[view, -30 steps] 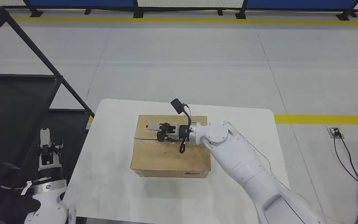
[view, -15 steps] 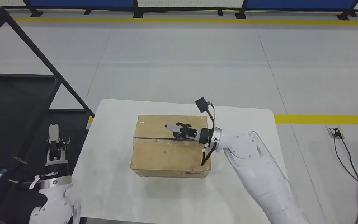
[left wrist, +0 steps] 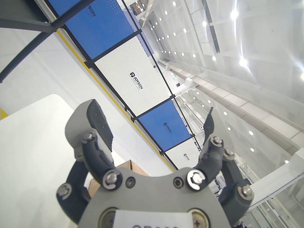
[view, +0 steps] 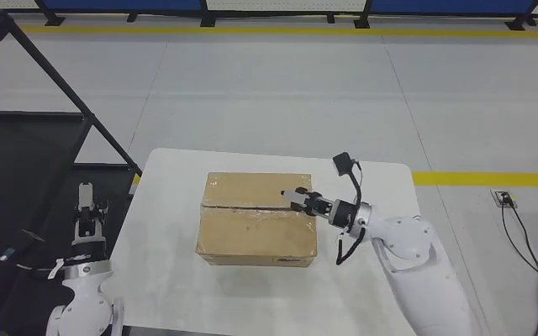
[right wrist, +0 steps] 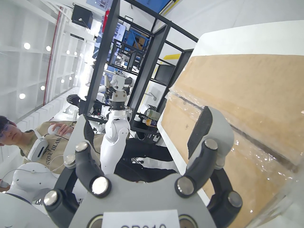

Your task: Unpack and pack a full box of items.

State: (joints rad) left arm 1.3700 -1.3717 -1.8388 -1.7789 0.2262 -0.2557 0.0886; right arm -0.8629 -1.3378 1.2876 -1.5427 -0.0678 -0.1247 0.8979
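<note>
Both are open and empty: right gripper (view: pixel 292 196) over the taped box (view: pixel 252 225), left gripper (view: pixel 85 193) beyond the left edge of the desk (view: pixel 164 260).

The box (view: pixel 257 218) is sitting at the middle of the table (view: pixel 168 252), its top seam running left to right. The right gripper (view: pixel 293 196) is hanging over the box's right end, at that seam, pointing left. The left gripper (view: pixel 87 200) is standing off the table's left edge, toward the near side, well apart from the box. A metal frame (view: pixel 87 118) is standing left of the table, farther back.
</note>
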